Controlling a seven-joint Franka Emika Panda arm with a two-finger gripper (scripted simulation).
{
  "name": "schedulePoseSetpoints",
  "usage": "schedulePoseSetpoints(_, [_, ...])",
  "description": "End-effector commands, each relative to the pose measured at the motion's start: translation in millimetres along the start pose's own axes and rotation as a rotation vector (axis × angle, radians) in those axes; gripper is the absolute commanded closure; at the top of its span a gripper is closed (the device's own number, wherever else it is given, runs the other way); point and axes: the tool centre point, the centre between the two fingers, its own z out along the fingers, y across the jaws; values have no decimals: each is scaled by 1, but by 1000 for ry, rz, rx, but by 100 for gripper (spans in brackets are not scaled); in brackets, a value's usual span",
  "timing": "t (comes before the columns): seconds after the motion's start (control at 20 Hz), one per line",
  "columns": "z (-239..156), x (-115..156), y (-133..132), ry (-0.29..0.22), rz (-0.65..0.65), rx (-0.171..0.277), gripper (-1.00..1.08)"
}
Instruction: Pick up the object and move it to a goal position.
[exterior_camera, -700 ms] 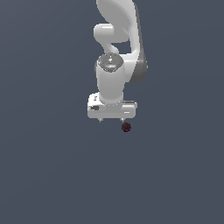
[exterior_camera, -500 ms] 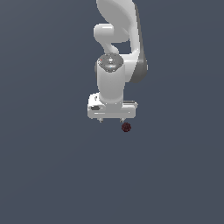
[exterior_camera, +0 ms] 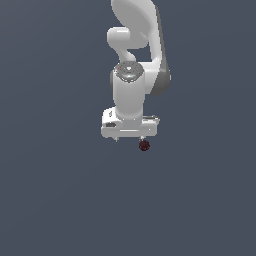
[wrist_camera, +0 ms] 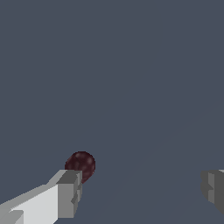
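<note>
The object [exterior_camera: 144, 145] is a small dark maroon ball on the grey floor. In the exterior view it lies just below the white gripper [exterior_camera: 129, 139], toward that view's right end of the hand. In the wrist view the object [wrist_camera: 80, 166] sits right past the tip of one grey finger [wrist_camera: 69, 192], partly hidden by it. It is off to that finger's side and not in the gap. The gripper [wrist_camera: 141, 190] is open, its other finger [wrist_camera: 213, 187] stands far off, and nothing lies between the two.
The white arm [exterior_camera: 132, 75] rises above the hand toward the top of the exterior view. Around it there is only plain grey floor [exterior_camera: 60, 190], with no other objects in sight.
</note>
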Motion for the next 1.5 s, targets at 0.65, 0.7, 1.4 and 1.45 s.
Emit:
schedulePoseSetpoints(0.65, [19,-8,-18,-4,151,2,-92])
schedulePoseSetpoints(0.7, [21,-9,-20,-5,171,2,-92])
schedulePoseSetpoints(1.4, [57,-31,-54,-12,491,-2,-92])
schedulePoseSetpoints(1.45, [60,-33,-56,-13,514,-3,-92])
